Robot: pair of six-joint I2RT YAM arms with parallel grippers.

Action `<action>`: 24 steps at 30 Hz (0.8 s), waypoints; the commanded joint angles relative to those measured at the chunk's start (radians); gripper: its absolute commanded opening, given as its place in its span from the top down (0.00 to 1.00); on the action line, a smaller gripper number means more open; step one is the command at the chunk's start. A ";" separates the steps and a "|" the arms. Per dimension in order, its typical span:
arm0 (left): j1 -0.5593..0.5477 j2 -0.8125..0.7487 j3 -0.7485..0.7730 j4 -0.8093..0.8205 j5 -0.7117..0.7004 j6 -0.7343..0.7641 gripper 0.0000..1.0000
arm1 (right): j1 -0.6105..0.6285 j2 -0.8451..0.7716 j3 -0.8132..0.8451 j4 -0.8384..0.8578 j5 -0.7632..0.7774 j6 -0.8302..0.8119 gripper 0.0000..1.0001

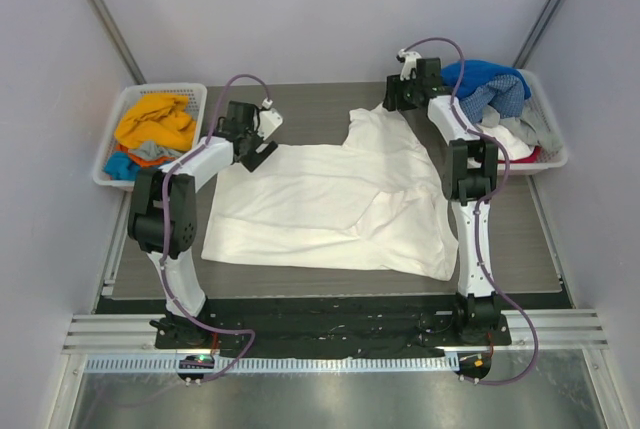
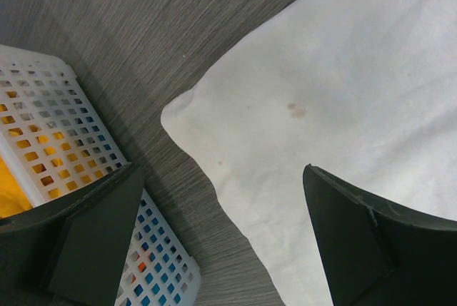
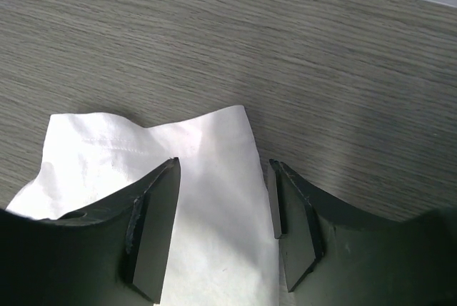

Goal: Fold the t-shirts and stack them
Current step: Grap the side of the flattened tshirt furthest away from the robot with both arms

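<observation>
A large white t-shirt (image 1: 330, 199) lies spread across the middle of the table, rumpled at its right side. My left gripper (image 1: 262, 141) hovers over its far left corner, and in the left wrist view the gripper (image 2: 221, 227) is wide open, with that shirt corner (image 2: 343, 85) and bare table under it. My right gripper (image 1: 395, 99) is at the shirt's far right tip. In the right wrist view its gripper (image 3: 225, 163) is low over the table, the jaws apart on either side of a narrow flap of the white cloth (image 3: 214, 199).
A white slatted basket (image 1: 112, 139) at the far left holds orange (image 1: 155, 121), blue and grey shirts, and its wall (image 2: 64, 128) is close to my left fingers. Another basket (image 1: 553, 129) at the far right holds blue (image 1: 490, 77) and checked shirts. The table is dark wood grain (image 3: 285, 49).
</observation>
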 commanded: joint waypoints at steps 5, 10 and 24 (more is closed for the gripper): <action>0.005 -0.031 -0.003 0.025 -0.017 0.007 0.00 | 0.000 0.031 0.067 0.075 -0.049 0.015 0.42; 0.006 -0.037 -0.020 0.025 -0.021 0.012 0.00 | 0.000 0.044 0.068 0.080 -0.062 0.014 0.44; 0.005 -0.027 -0.008 0.028 -0.037 0.035 0.00 | 0.006 0.058 0.050 0.084 -0.071 0.006 0.53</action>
